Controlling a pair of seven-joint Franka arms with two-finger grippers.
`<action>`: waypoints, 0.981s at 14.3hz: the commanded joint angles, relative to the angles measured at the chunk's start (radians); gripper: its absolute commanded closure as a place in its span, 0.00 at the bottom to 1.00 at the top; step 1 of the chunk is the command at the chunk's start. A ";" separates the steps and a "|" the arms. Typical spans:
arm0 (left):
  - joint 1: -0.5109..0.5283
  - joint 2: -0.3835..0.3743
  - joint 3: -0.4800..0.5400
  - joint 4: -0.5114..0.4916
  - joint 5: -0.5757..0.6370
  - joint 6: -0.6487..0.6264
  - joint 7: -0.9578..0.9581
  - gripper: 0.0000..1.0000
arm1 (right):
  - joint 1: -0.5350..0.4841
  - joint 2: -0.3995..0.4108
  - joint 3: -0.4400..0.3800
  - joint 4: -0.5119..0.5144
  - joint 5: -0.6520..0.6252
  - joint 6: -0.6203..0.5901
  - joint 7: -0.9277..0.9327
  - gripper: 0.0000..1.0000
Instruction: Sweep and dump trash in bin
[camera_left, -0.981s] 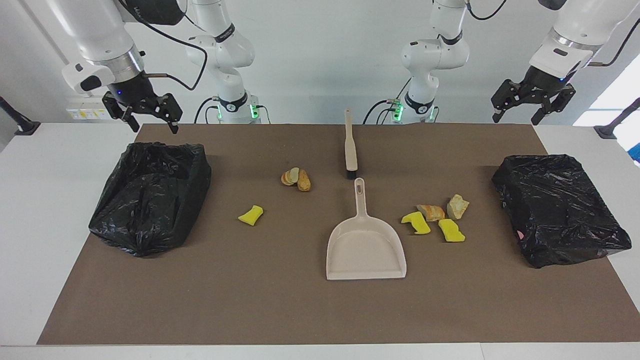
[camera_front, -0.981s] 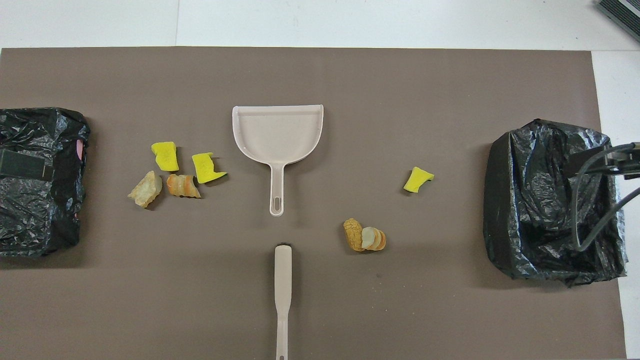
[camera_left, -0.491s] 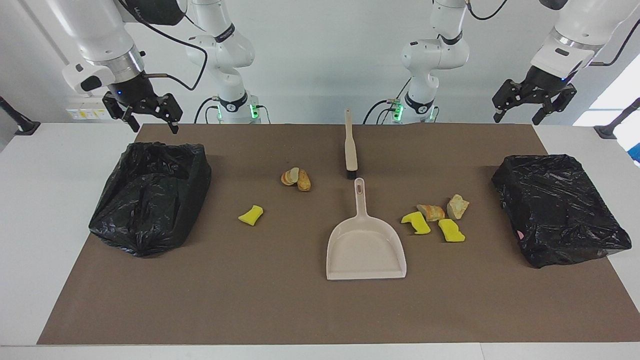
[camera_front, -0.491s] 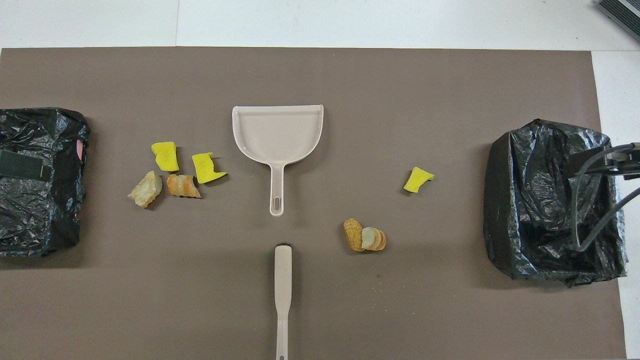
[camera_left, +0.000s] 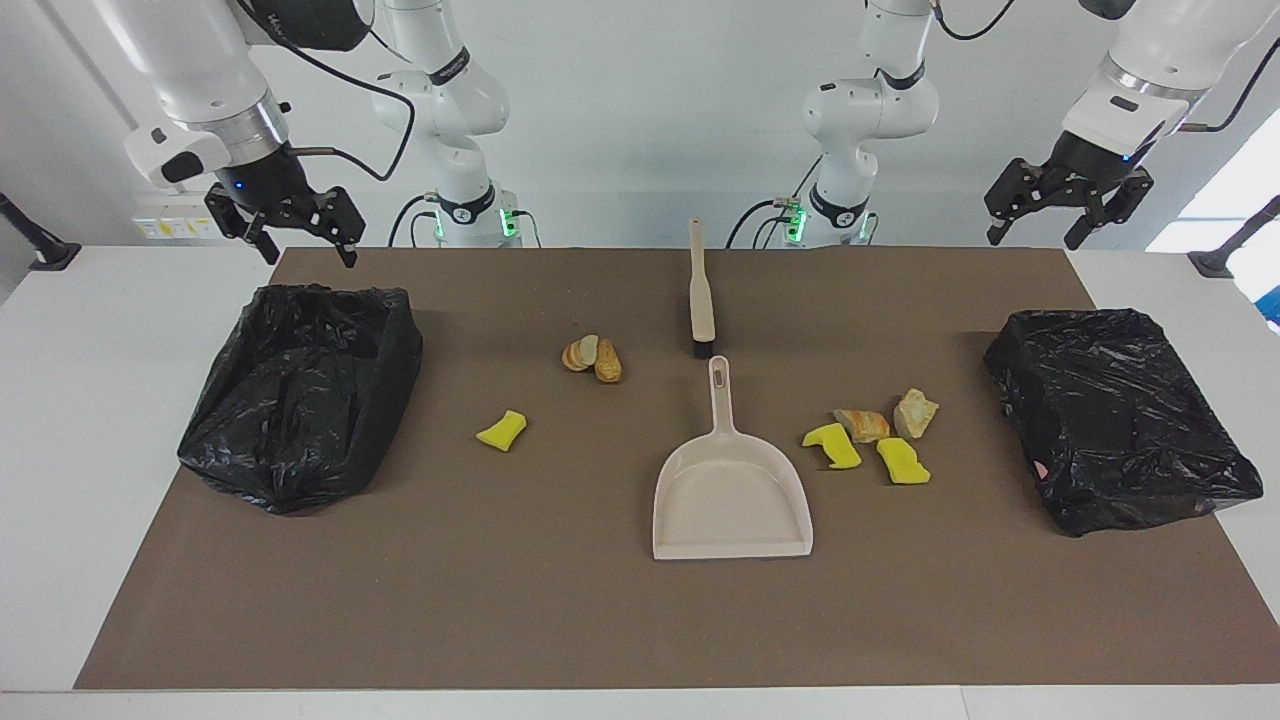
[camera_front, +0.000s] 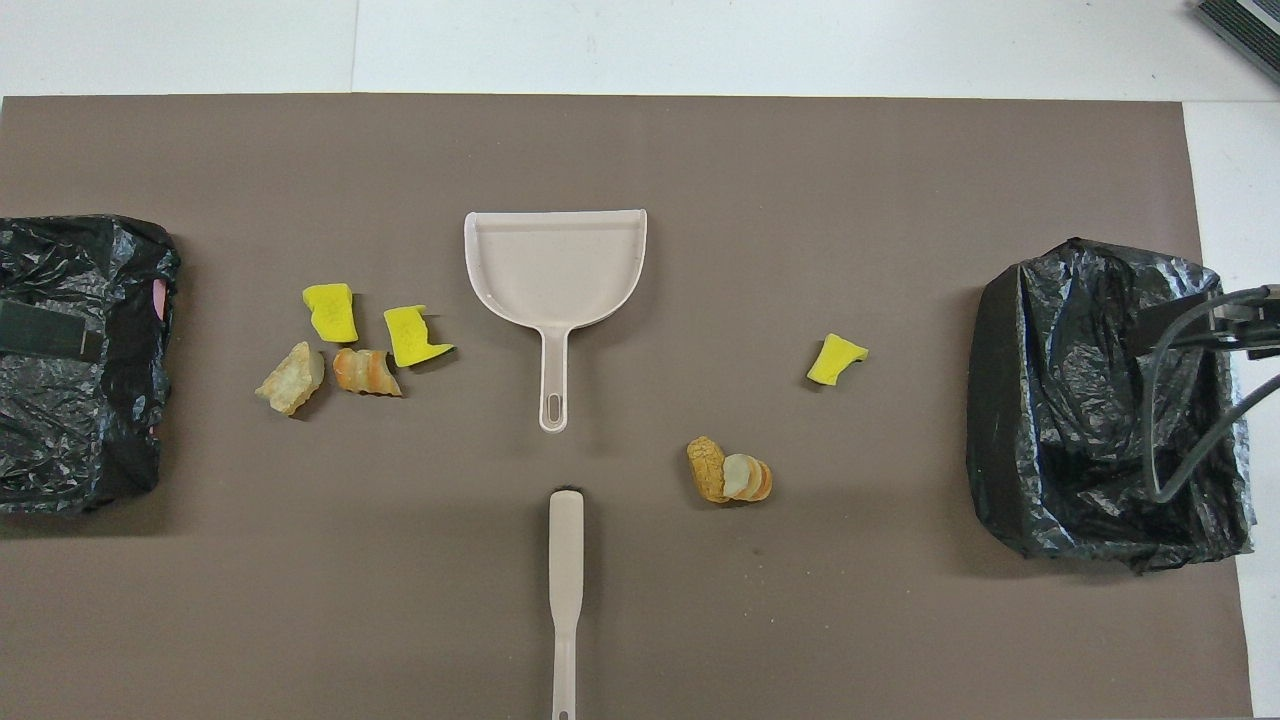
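Lying on the brown mat in the middle of the frame, the trash sits in two groups beside the beige dustpan: four scraps and three scraps. The brush lies just above the dustpan. The left end effector, upper right, and the right end effector, upper left, seem wide open and hold nothing, each hanging near a black bin.

White table, brown mat, dustpan, brush, trash, two bagged bins.
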 joint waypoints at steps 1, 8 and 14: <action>0.006 -0.023 -0.002 -0.022 -0.006 -0.008 0.000 0.00 | -0.010 -0.004 0.005 -0.004 0.005 0.003 -0.006 0.00; 0.008 -0.022 -0.002 -0.022 -0.008 -0.003 0.000 0.00 | -0.006 -0.008 0.009 -0.013 0.002 -0.019 -0.009 0.00; -0.011 -0.043 -0.007 -0.050 -0.008 -0.015 -0.004 0.00 | -0.010 -0.013 0.009 -0.015 -0.006 -0.037 -0.011 0.00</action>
